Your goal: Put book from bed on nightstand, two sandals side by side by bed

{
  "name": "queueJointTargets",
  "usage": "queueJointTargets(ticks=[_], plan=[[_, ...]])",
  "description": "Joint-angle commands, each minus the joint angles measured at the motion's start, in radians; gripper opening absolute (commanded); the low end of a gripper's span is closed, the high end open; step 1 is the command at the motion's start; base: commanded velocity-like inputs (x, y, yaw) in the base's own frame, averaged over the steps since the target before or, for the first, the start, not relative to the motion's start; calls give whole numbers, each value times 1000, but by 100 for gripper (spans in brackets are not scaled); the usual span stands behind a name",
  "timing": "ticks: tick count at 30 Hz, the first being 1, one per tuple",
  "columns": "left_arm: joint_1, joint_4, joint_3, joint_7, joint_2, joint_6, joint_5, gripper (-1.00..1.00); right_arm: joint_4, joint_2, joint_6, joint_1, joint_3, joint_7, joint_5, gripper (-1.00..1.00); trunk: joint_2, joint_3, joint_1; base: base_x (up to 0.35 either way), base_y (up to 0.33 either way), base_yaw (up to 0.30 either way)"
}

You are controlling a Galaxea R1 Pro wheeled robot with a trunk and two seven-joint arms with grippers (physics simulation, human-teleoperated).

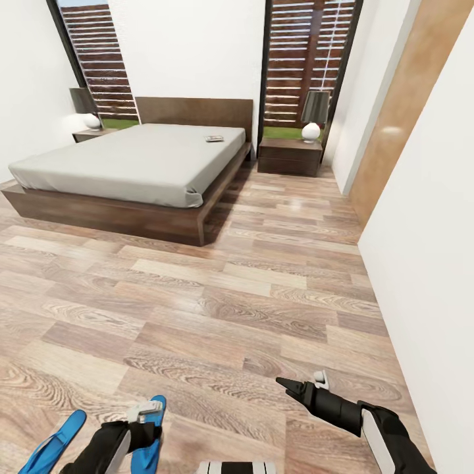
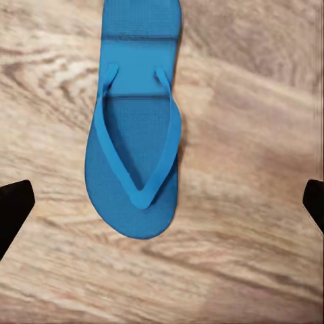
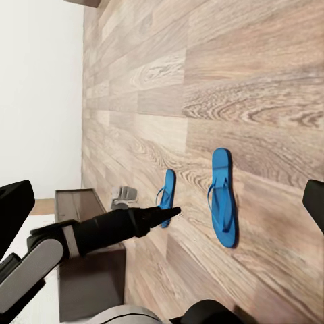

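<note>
Bright blue flat sandal [image 1: 150, 440]: half hidden under the left arm.
Small grey-covered book [image 1: 214, 138]: lettering too small to read.

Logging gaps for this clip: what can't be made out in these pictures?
- Book: head view, too small to read its cover.
- Sandal under the left arm: head view, partly covered by the arm, cut by the edge.
- Other sandal: cut by the edge.
- Right gripper: head view, opening unclear; wrist view shows fingertips wide apart.
</note>
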Motion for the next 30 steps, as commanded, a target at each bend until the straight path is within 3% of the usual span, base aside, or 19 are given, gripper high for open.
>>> queueJointTargets(ticks=[1, 4, 7, 20, 30], plan=[[-14, -26, 2, -3, 0, 55, 0, 100, 0, 0, 5, 0, -1, 1, -3, 100, 0, -1, 0, 0, 0, 0], [-69, -71, 1, -3, 2, 163, 0, 100, 0, 0, 5, 0, -1, 1, -3, 100, 0, -1, 0, 0, 0, 0], [-98, -81, 1, -2, 1, 201, -2, 100, 0, 0, 5, 0, -1, 2, -3, 100, 0, -1, 0, 0, 0, 0], [-113, -109, 1, 0, 2, 221, -8, 100, 0, 1, 5, 0, -1, 1, -2, 100, 0, -1, 0, 0, 0, 0], [-113, -103, -1, 1, 0, 214, -8, 100, 0, 0, 5, 0, -1, 2, -3, 100, -3, -39, 4, 0, 0, 0]])
